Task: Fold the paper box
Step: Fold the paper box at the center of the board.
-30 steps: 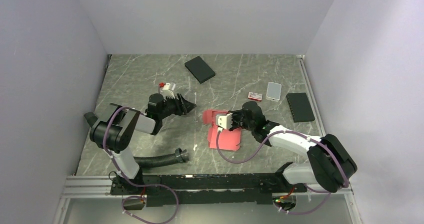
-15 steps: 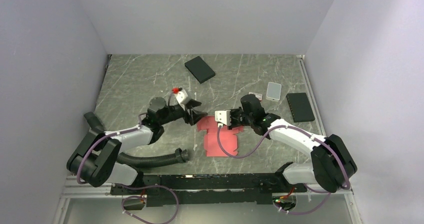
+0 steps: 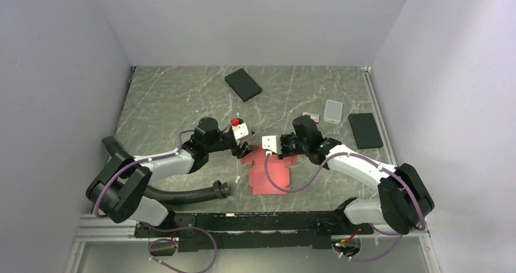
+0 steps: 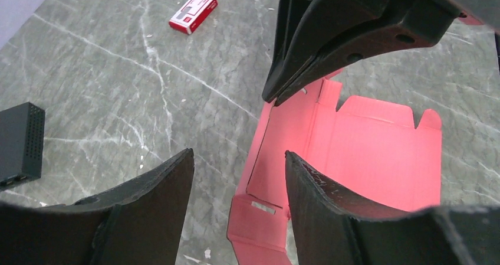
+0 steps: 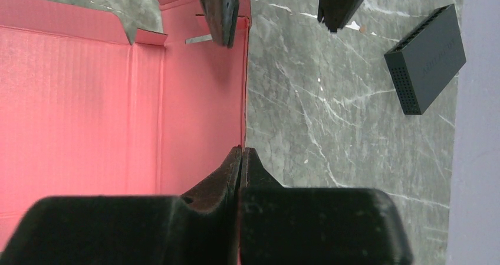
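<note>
Right fingers (image 5: pixel 240 159) clenched on edge of pinkish-red flat cardboard sheet (image 5: pixel 88 100); left fingers (image 4: pixel 306 185) spread, empty. Thin edge may slip if tugged.

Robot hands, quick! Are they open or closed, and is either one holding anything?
Left hand: open, holding nothing, one finger on each side of the paper box edge.
Right hand: closed, pinching the paper box edge.

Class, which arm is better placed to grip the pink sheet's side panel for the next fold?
Left. The left hand is open, fingers straddling an edge of the paper box, so it likely only needs to close. The right hand is shut on that same edge, apparently steadying it.
</note>
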Motion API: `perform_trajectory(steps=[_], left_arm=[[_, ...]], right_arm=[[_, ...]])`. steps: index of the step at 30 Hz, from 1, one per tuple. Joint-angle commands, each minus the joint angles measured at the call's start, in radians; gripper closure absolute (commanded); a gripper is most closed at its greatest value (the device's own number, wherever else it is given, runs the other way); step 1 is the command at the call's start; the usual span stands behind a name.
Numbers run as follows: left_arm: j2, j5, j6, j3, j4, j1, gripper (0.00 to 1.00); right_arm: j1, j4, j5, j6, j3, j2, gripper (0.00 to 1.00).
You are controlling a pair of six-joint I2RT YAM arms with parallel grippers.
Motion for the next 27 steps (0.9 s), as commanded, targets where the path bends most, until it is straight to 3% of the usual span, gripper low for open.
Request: perform_trajectory(steps=[1, 16, 23, 27], left_arm=[[0.021, 0.029, 0.101, 0.074, -0.061, -0.029, 0.38], [0.106, 0.027, 0.131, 0.154, -0.166, -0.066, 0.54], [0.146, 0.014, 0.153, 0.211, -0.249, -0.086, 0.79], [0.151, 0.006, 0.159, 0.213, -0.253, -0.091, 0.85]], right_arm=[[-0.003, 0.012, -0.041, 0.013, 0.036, 0.002, 1.00], [-0.003, 0.014, -0.045, 0.014, 0.035, 0.005, 1.00], [-0.003, 0.013, -0.049, 0.018, 0.037, 0.005, 1.00], [-0.003, 0.015, -0.047, 0.021, 0.037, 0.003, 1.00]])
